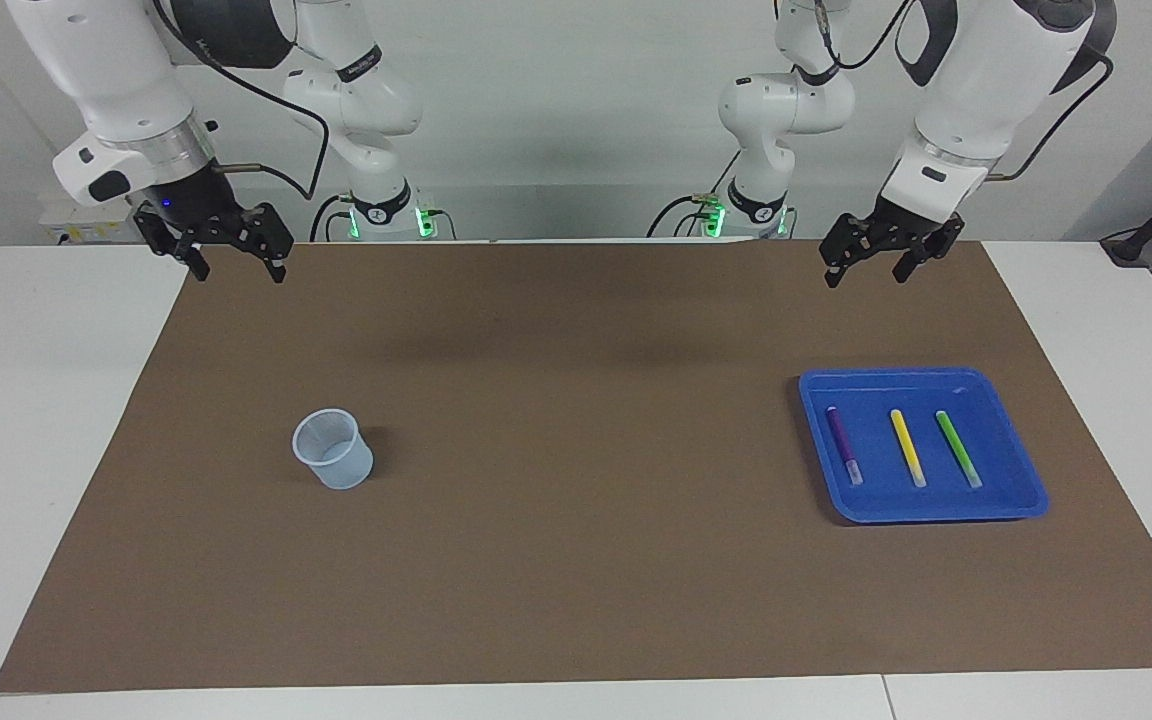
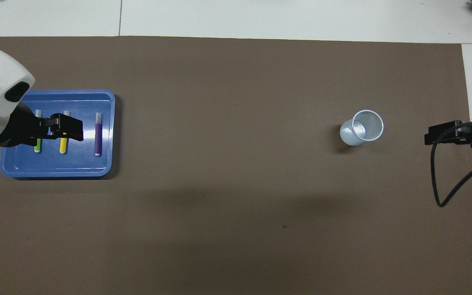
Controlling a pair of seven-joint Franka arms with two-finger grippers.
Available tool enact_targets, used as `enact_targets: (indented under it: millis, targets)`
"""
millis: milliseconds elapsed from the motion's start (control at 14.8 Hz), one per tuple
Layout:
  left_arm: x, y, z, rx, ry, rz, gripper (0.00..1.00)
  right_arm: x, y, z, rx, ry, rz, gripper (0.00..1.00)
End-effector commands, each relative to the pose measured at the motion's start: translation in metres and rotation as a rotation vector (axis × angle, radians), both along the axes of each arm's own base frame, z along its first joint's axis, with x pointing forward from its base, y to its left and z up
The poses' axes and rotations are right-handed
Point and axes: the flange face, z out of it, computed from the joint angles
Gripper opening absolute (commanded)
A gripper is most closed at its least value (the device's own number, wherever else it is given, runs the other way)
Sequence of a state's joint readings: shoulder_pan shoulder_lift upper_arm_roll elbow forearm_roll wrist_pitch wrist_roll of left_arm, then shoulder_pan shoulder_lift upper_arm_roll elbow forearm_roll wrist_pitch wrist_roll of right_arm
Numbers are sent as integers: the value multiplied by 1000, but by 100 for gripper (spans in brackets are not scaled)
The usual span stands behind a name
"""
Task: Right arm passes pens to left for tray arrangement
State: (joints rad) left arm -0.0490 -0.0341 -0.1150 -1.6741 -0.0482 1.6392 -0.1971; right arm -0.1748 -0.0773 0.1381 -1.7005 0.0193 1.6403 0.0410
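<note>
The blue tray (image 1: 1006, 480) (image 2: 55, 166) lies at the left arm's end of the brown mat. Three pens rest in it side by side: purple (image 1: 844, 445) (image 2: 98, 133), yellow (image 1: 907, 447) (image 2: 63, 146) and green (image 1: 958, 448) (image 2: 37, 146). My left gripper (image 1: 864, 276) (image 2: 72, 129) hangs open and empty, high over that end of the mat and well clear of the tray. Seen from above, it covers the middles of the green and yellow pens. My right gripper (image 1: 239, 273) waits open and empty, raised over the mat's edge at the right arm's end.
A small translucent cup (image 1: 333, 448) (image 2: 362, 128) stands upright on the mat toward the right arm's end. White table surface (image 1: 46, 400) borders the brown mat (image 1: 576, 400). A black cable (image 2: 445, 196) loops down from the right arm.
</note>
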Motion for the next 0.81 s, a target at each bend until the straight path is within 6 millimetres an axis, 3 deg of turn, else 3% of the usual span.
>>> enact_targets:
  millis: [0, 744]
  targets:
    - [4, -5, 0, -8, 1, -16, 100, -8, 0, 0, -20, 0, 8, 100]
    - [-2, 4, -2, -6, 18, -1, 100, -8, 0, -1, -20, 3, 6, 100]
